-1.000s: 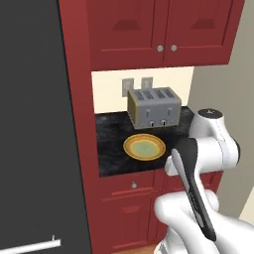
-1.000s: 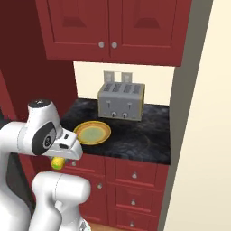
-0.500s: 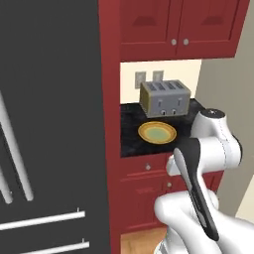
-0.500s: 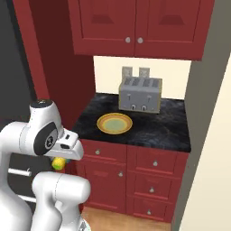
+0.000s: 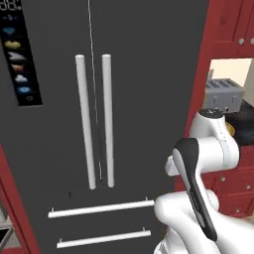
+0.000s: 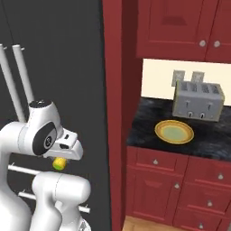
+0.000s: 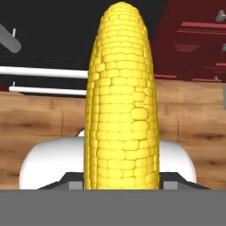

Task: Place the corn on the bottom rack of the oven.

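My gripper (image 6: 63,157) is shut on the corn (image 6: 59,163), a small yellow cob that hangs just under the hand, close in front of my body. In the hand view the corn (image 7: 121,97) runs up the picture between the two fingers and hides most of them. It lies about level, pointing forward towards the fridge. Its green end shows under the hand. An edge of the oven shows at the lower left; its bottom rack is out of view.
A tall black fridge (image 5: 139,74) with two vertical white handles (image 5: 87,124) and two horizontal drawer bars (image 5: 99,208) faces me. To its right are red cabinets (image 6: 171,27) and a dark counter (image 6: 144,122) with a silver toaster (image 6: 198,100) and a round yellow plate (image 6: 174,131).
The whole picture has shifted: the base has driven left, so the counter slid to the right and the fridge doors came into view. The corn stays in the gripper.
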Robot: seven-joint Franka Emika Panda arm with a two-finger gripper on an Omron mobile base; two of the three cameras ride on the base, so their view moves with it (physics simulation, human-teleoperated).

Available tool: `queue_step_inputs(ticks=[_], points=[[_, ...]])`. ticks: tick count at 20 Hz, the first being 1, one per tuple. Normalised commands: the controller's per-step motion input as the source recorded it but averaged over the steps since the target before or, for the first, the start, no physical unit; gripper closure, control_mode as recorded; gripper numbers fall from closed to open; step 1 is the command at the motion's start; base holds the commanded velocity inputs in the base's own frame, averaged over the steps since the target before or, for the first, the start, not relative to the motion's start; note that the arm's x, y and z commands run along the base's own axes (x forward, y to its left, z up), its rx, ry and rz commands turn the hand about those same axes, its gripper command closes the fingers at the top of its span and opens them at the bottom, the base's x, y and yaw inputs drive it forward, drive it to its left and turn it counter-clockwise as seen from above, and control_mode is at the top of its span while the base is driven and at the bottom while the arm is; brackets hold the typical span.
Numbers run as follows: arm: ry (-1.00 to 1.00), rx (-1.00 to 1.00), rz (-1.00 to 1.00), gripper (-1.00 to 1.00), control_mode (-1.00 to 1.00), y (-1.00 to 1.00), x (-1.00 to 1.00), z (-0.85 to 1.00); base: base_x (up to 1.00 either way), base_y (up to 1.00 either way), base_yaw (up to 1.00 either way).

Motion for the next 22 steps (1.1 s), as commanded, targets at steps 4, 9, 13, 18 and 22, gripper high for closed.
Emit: queue_step_inputs(ticks=[4,9,13,18,22], points=[[0.0,0.0,0.0,1.0,1.0,0.0,0.0,0.0,0.16,1.0,0.12],[0.0,0.0,0.0,1.0,1.0,0.0,0.0,0.0,0.3,1.0,0.22],[0.0,0.0,0.0,1.0,1.0,0.0,0.0,0.0,0.84,1.0,0.39],[0.0,0.0,0.0,1.0,1.0,0.0,0.0,0.0,0.66,0.87,0.23],[0.0,0.0,0.0,1.0,1.0,0.0,0.0,0.0,0.29,0.98,-0.01]])
